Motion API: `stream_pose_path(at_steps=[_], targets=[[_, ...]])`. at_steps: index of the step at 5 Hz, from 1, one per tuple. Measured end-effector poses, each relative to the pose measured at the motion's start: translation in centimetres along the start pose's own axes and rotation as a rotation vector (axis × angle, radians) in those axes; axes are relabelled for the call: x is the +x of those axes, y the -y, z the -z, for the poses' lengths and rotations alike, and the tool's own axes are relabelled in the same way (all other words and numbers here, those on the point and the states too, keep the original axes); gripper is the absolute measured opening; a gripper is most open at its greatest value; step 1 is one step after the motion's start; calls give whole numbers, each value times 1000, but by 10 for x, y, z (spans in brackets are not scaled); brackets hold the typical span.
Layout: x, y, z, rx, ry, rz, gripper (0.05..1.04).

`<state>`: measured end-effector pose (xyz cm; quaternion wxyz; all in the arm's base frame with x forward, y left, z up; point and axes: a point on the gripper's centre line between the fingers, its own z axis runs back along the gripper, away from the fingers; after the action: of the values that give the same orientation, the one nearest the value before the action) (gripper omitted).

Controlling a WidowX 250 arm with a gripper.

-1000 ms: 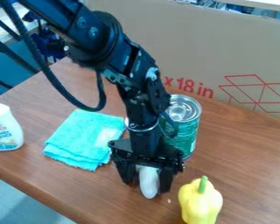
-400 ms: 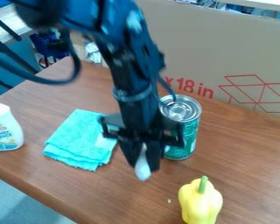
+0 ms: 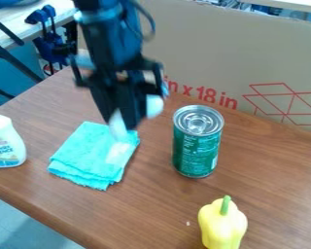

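A black gripper (image 3: 128, 122) clasps a white object (image 3: 118, 127) near a turquoise cloth's (image 3: 85, 154) far edge; its low-hanging tip could snag the cloth, twisting it loose.

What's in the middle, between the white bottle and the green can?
A blue-green cloth lies between the bottle and the can, with table showing on each side of it. You can see that in the camera view.
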<state>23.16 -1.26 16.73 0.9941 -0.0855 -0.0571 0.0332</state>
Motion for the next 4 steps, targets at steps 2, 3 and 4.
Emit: stream_pose_path(at_steps=[2,3,4], targets=[[3,-82,-51,82,123,-97,328],[4,-130,-56,116,187,-202,328],[0,-176,-41,116,204,-326,328]])
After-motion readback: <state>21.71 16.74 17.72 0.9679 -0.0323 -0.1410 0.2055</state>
